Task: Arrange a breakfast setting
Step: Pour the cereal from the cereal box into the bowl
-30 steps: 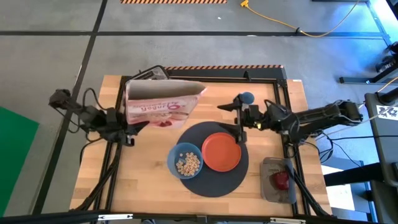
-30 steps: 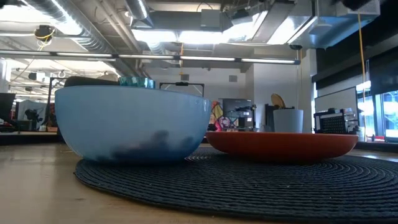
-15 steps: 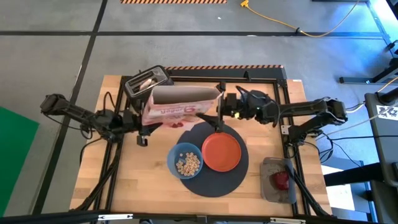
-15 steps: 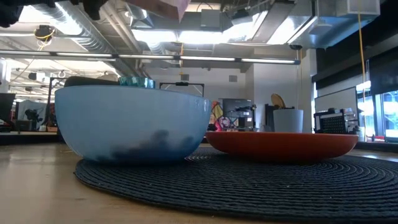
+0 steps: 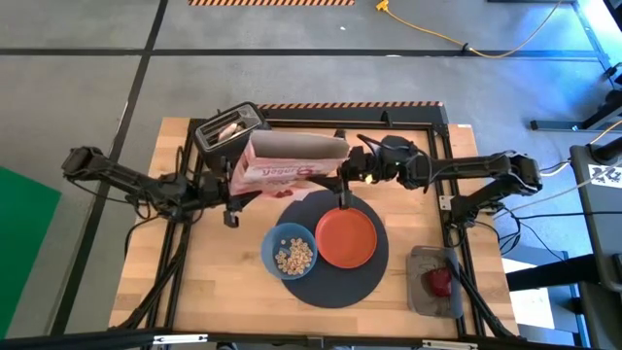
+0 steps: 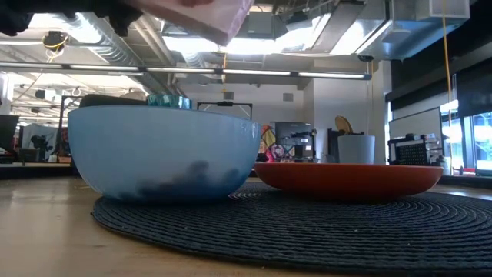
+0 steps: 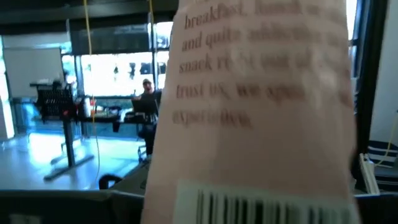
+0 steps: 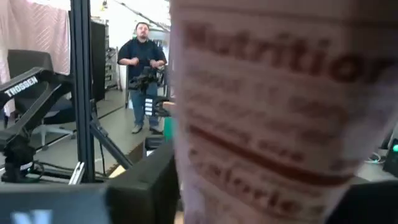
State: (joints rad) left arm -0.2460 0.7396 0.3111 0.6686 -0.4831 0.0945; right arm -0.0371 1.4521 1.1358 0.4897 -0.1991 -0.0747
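A pink cereal box [image 5: 292, 160] hangs level above the table's far middle, between my two grippers. My left gripper [image 5: 231, 192] holds its left end and my right gripper [image 5: 343, 171] is closing on its right end. Below it, toward the near side, the round dark mat [image 5: 335, 287] carries the blue bowl [image 5: 289, 251], which holds cereal, and the orange plate [image 5: 346, 238]. In the low view a pale glass [image 6: 356, 148] stands behind the plate. A toast slice [image 5: 229, 126] sticks out of the toaster, and the red apple [image 5: 439, 282] lies on a grey tray. My left gripper holds the box by its left end [image 5: 243, 180], coming level from the table's left; its wrist view is filled by the barcode panel [image 7: 261, 155], which hides the fingers. The box is lifted clear. My right gripper meets the box's right end [image 5: 335, 165], level from the table's right. The nutrition panel [image 8: 273, 124] stands close between its dark fingers [image 8: 140, 193], so the exact hold is hidden.
A black toaster [image 5: 231, 131] stands at the far left, just behind the box. The grey tray [image 5: 432, 297] lies at the near right. A black frame runs round the wooden tabletop [image 5: 224, 282], with bare wood at the near left.
My left gripper has carried the box toward the table's right and somewhat down; the box now lies lower and more level. My right gripper has gone left to the box's right end, and its fingers have come in against the box.
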